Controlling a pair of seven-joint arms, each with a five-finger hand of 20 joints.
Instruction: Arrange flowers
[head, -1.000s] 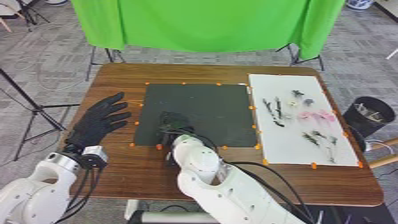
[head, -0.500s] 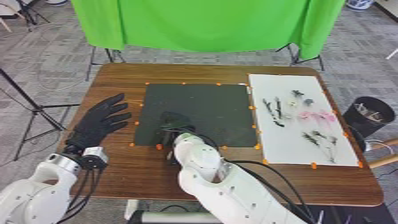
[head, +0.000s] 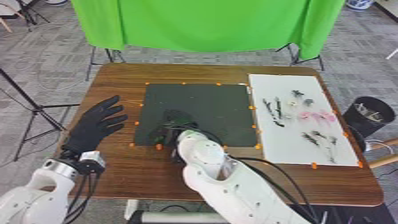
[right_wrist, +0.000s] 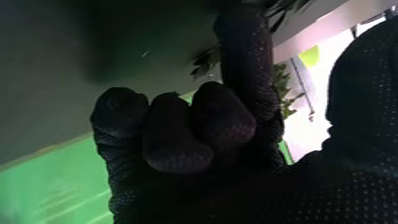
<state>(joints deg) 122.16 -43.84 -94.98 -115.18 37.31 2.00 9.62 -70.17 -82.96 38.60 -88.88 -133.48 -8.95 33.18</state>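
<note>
Over the near-left part of the dark mat (head: 209, 102), my right hand (head: 178, 129) is held roughly level, its fingers curled round a leafy sprig (head: 179, 116). In the right wrist view, that right hand (right_wrist: 204, 130) has several fingers bent and one straighter. Green leaves of the sprig (right_wrist: 282, 90) stick out behind the straighter finger; the grip point is hidden. Left of the mat, my left hand (head: 89, 127) is held open above the wood. Pink flowers (head: 315, 116), dark twigs (head: 277, 111) and green sprigs (head: 311, 138) lie on the white sheet (head: 289, 150).
Orange markers line the mat and sheet on the brown table (head: 120, 175). A black bin (head: 370, 112) stands beyond the table's right edge. Across the far side hangs a green cloth (head: 209, 25). Cables run along my right arm.
My right hand has stayed in about the same place, with the greenery beside it. The left hand has drawn back a little toward the near edge, still open.
</note>
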